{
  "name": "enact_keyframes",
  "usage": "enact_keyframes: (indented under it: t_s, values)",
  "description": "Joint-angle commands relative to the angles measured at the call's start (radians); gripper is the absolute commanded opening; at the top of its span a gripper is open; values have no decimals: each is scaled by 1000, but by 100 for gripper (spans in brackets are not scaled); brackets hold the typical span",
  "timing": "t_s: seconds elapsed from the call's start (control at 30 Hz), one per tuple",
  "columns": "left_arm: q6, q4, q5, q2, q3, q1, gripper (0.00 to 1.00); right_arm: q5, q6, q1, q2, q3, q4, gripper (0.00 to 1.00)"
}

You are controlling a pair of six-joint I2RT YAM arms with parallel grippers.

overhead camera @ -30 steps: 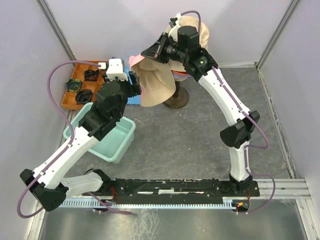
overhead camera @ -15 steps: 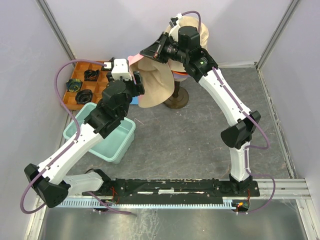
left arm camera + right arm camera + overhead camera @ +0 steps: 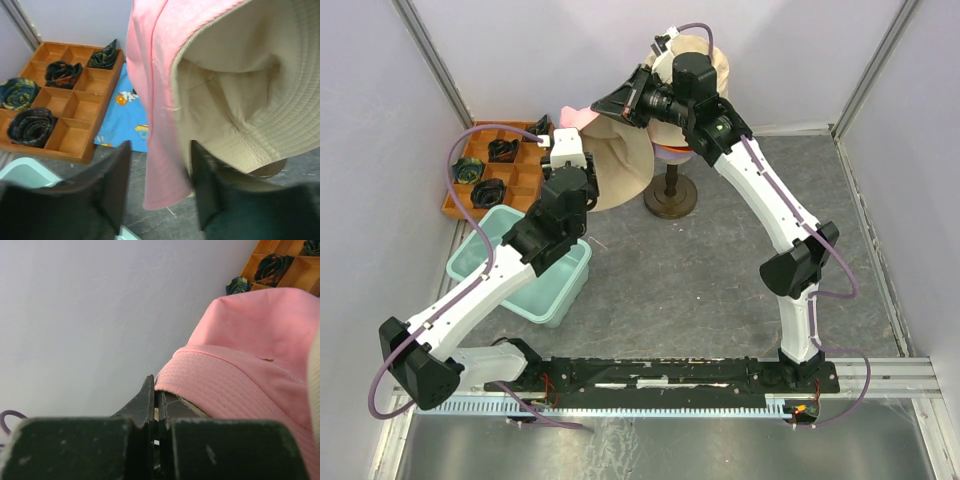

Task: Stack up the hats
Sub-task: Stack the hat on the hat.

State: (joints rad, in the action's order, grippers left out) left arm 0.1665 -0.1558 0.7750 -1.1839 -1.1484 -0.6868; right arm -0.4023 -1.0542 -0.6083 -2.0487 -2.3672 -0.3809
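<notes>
Hat [image 3: 620,160]: one, two-sided. The outside is pink and the lining is beige. It hangs in the air at 12 o'clock on the table, just to the 9 o'clock side of the stand [image 3: 670,200].

Right gripper [image 3: 156,390]: jaws together, clamped on the hat's brim at its top edge. A sliver of cream cloth shows between the fingers, and the pink brim reaches the fingertips.

Left gripper [image 3: 160,147]: fingers apart. The pink brim hangs down between them, unpinched and close to the finger on the beige side. Whether it touches cannot be told.

Change from a second ago: the left arm has come down lower and now covers the blue cloth [image 3: 125,115] in the top view. The hat has swung toward 9 o'clock and hangs narrower, which uncovers the stand's base. The right gripper has shifted slightly toward 9 o'clock.

Appearance: soft and creased, with ringed stitching on the brim's beige side. The hollow of the beige crown faces the left wrist camera. The pink side drapes as a long fold beside it.

Also present: lavender hat [image 3: 672,151] on the stand, tray [image 3: 470,195] at 10 o'clock, tub [image 3: 535,285] at 9 o'clock.
</notes>
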Motion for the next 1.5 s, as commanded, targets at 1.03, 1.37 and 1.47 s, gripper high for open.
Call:
enact_keyframes:
  t_s: [1.03,1.37,1.47]
  values:
    - [-384,341,-71,109,-253,87,3,-303,-245,-18,-88,-260,542,0]
    - [-519,514,-343,-126,-506,91,3,-234,96,-9,27,-249,438,0]
    - [-530,544,-418,-197,-578,98,3,-172,286,-4,81,-222,368,0]
